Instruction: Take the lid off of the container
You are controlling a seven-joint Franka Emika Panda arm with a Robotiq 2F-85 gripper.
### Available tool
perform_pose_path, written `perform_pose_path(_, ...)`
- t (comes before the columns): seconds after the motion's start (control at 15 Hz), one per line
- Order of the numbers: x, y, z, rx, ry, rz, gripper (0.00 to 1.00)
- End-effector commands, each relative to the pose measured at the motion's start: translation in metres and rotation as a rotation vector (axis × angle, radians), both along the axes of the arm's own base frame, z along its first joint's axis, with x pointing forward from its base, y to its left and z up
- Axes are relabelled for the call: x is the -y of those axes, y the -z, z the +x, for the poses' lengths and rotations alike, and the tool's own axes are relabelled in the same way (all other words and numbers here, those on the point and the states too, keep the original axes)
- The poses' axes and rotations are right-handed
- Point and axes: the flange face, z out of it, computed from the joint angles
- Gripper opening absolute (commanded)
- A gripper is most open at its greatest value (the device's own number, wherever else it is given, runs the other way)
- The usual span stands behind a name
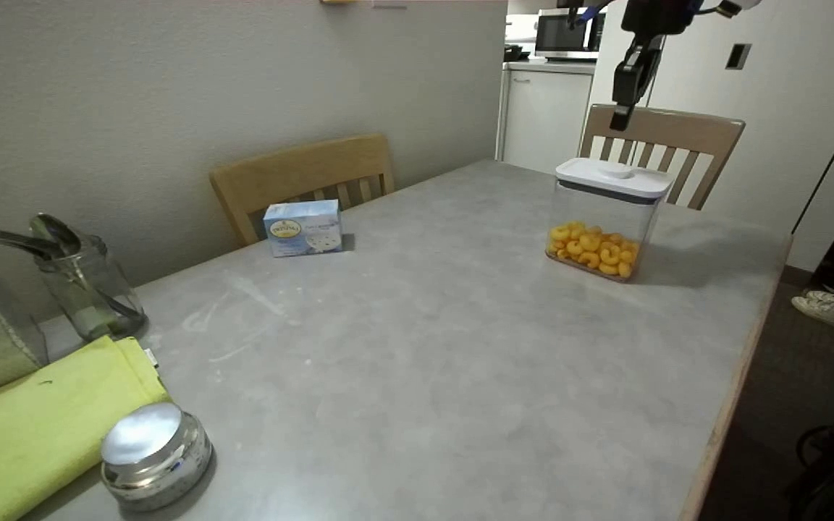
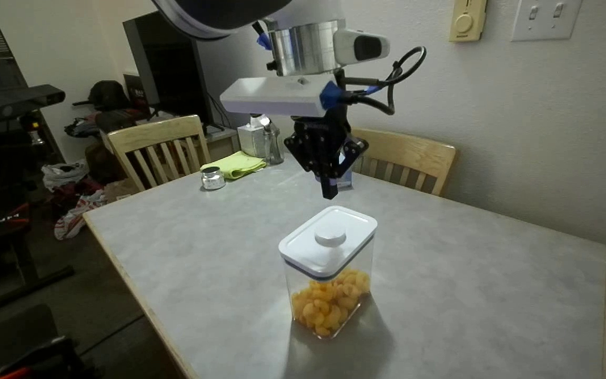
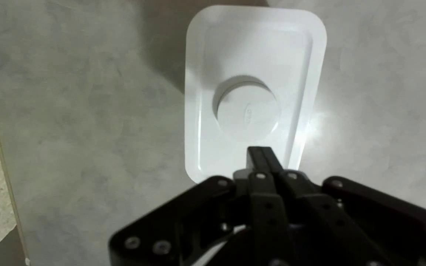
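Observation:
The container (image 1: 609,210) is a clear plastic tub with yellow-orange pieces in its lower part. It stands upright on the grey table, and it also shows in an exterior view (image 2: 360,258). The white rounded-rectangular lid (image 2: 303,251) sits on top of it, with a round raised button in its middle. The lid also shows from above in the wrist view (image 3: 257,51). My gripper (image 3: 261,149) is shut and empty, its fingertips pressed together. In both exterior views the fingertips (image 2: 329,189) hang above the lid, apart from it. In the wrist view they cover part of the lid's near end.
A blue-and-white box (image 1: 303,228) stands near the table's wall side. A round metal jar (image 1: 156,456), a yellow-green cloth (image 1: 62,412) and a glass jar with utensils (image 1: 95,289) stand at the far end from the container. Wooden chairs (image 2: 408,158) stand around the table.

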Motion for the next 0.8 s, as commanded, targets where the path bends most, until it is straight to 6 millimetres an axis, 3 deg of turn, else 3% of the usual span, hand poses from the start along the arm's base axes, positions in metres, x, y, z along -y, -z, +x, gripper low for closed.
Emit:
perform_pose_path(0.0, 0.003, 0.003, -0.004, -0.010, -0.005, -0.001, 0.00)
perform_pose_path(0.13, 0.006, 0.012, -0.004, -0.022, 0.000, 0.005, 0.00)
perform_pose_path(0.2, 0.006, 0.016, -0.005, -0.027, 0.001, 0.007, 0.26)
perform_pose_path(0.33, 0.007, 0.024, -0.005, -0.042, 0.005, 0.007, 0.33)
perform_pose_path(0.73, 0.011, 0.043, -0.003, -0.067, 0.003, 0.017, 0.75)
